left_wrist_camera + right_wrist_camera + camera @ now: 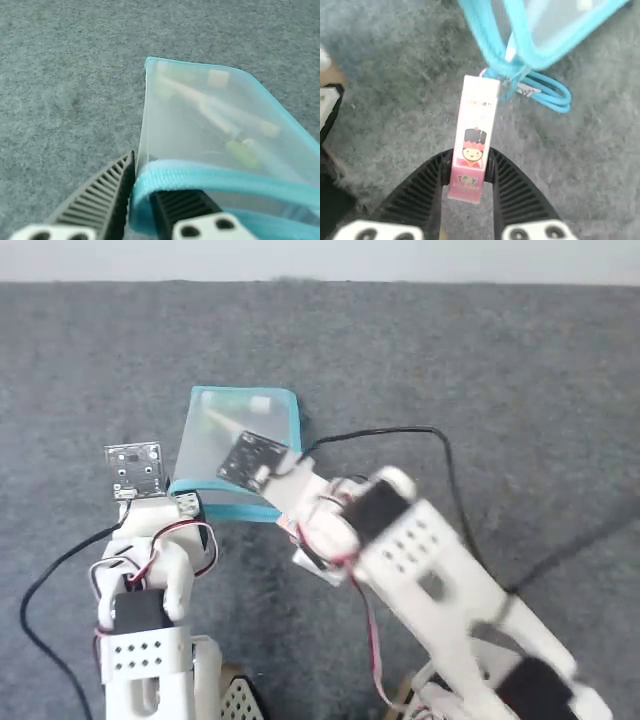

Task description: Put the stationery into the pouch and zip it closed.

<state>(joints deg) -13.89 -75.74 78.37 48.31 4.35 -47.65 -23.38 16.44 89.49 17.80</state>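
A translucent pouch [235,445] with teal trim lies on the grey mat, and several stationery pieces show through it, among them a white pen [200,100] and a green item [240,150]. My left gripper [140,200] is shut on the pouch's teal zipper edge at its near left corner [185,502]. My right gripper [467,170] is shut on a pink eraser box [472,145] printed with a toy soldier. The box's far end points at the pouch's near right corner [545,25], beside the teal zipper cord [545,90]. From above, the right gripper [290,525] sits just off the pouch's near edge.
The grey mat [480,370] stretches open behind and to the right of the pouch. A black cable [400,432] arcs over the mat by the right arm, and another [50,580] trails beside the left arm. Both arm bases stand at the near edge.
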